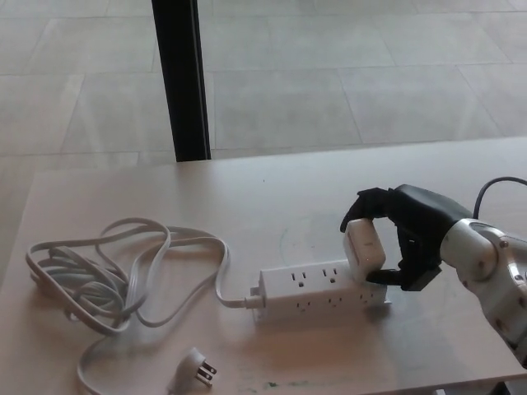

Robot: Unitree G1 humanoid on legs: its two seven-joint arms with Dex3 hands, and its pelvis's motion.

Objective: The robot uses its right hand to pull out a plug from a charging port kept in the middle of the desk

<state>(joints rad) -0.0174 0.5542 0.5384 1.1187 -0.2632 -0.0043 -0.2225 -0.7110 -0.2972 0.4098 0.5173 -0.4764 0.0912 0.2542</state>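
Indoors, on a pale wooden desk (pixel 272 206) with a faintly scuffed, lightly marked top, the robot's right hand (pixel 405 234) comes in from the right edge and pinches a white plug block (pixel 364 247) between its black thumb below and fingers (pixel 369 202) curled over the top. That block sits tilted at the right end of a white power strip (pixel 319 291), which lies flat roughly mid-desk toward the near edge, one row of outlets facing up and the other on its near side. Whether the plug's prongs are in the socket or clear of it cannot be told from this angle. From the strip's left end a flat white cord (pixel 123 267) runs off in loose loops and gathers in a bundle near the desk's left side; its own pronged end, a small wall plug (pixel 196 370), lies unconnected on the wood near the front edge. A thin dark cable (pixel 487 188) arcs behind the robot's white forearm (pixel 494 267). Beyond the desk's far edge spreads a floor (pixel 346 82) of large grey tiles with fine joints, and a black upright post (pixel 183 78) rises from just behind the desk to the top of the view. Even, soft light covers the room. Nothing of the left hand shows.
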